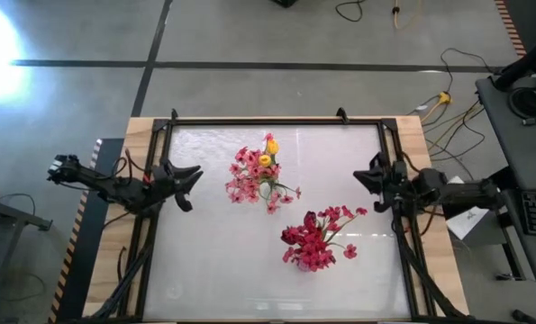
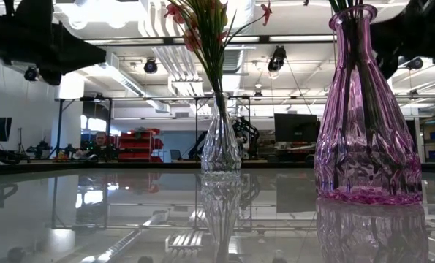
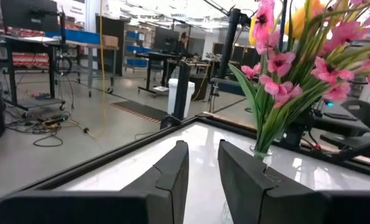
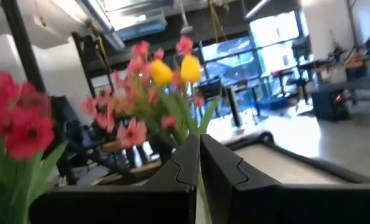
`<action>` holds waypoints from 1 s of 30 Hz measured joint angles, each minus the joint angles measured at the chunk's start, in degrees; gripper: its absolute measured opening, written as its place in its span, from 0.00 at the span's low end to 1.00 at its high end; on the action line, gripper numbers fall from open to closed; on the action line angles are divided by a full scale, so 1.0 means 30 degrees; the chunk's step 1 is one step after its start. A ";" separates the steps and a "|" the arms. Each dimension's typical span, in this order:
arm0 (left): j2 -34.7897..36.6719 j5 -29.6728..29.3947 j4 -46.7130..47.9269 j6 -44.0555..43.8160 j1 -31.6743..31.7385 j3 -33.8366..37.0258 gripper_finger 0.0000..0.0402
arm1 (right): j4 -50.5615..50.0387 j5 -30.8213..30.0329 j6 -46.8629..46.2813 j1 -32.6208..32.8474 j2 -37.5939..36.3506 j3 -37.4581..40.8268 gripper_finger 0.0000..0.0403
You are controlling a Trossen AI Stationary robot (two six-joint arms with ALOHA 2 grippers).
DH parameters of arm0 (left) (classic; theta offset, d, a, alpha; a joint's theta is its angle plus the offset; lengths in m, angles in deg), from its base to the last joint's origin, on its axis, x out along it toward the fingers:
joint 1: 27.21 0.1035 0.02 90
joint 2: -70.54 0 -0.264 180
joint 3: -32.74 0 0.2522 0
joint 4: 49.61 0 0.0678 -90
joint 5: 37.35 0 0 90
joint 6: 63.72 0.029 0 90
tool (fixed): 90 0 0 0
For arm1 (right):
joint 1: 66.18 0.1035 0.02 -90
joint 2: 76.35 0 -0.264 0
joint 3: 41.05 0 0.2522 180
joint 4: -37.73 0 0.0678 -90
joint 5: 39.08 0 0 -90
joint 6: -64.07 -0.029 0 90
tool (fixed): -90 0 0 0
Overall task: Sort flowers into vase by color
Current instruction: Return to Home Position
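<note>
Two bunches sorted: pink-yellow flowers [image 1: 254, 175], clear glass vase [image 2: 221, 150]; red flowers [image 1: 313, 243], purple glass vase [image 2: 363, 131]; none loose. Left hand [image 3: 202, 152] mid-left, nearly closed; right hand [image 4: 199, 144] mid-right, closed, empty.

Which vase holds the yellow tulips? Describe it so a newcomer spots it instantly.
On the glossy white table, two vases stand between the arms. Take the one nearer the left arm: a slim clear glass vase. Unlike the wider purple vase of red flowers, it holds pink blossoms topped by two yellow tulips.
</note>
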 joint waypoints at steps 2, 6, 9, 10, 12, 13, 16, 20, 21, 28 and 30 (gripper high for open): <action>0.0323 -0.0005 0.0411 -0.0033 -0.0003 0.0049 0.19 | 0.0019 -0.0072 -0.0357 -0.0123 -0.0099 0.0619 0.02; 0.1322 0.0002 0.0533 -0.0075 -0.0007 0.0427 0.19 | -0.0154 0.0073 0.0182 -0.0163 0.0093 0.0819 0.02; 0.2439 -0.0002 0.0538 -0.0295 -0.0007 0.1098 0.19 | -0.0055 0.0495 0.0924 -0.0161 0.0040 0.0826 0.02; 0.2903 -0.0001 0.0568 -0.0302 -0.0007 0.1395 0.19 | -0.0080 0.0503 0.1262 -0.0161 0.0040 0.0826 0.02; 0.3777 0.0002 0.1209 -0.0382 -0.0007 0.1624 0.19 | -0.0338 0.0443 0.2102 -0.0161 0.0069 0.0826 0.02; 0.4213 0.0002 0.2218 -0.0505 -0.0007 0.1537 0.19 | -0.0599 0.0444 0.2367 -0.0161 0.0069 0.0826 0.02; 0.4498 0.0459 0.4075 -0.0983 -0.0029 0.0980 0.19 | -0.1485 0.0437 0.2383 -0.0161 0.0063 0.0826 0.02; 0.4520 0.3172 0.5178 -0.2956 -0.0007 0.0276 0.19 | -0.2093 0.0427 0.2353 -0.0161 0.0207 0.0826 0.02; 0.4513 0.4105 0.5370 -0.3588 -0.0007 0.0269 0.19 | -0.2107 0.0419 0.2469 -0.0161 0.0320 0.0828 0.02; 0.4103 0.5166 0.3535 -0.4440 0.0580 0.1484 0.19 | -0.2124 0.0291 0.2440 -0.0161 0.0564 0.0833 0.02; 0.4136 0.4861 0.3042 -0.4305 0.1142 0.1618 0.19 | -0.2111 0.0284 0.2461 -0.0161 0.0570 0.0833 0.02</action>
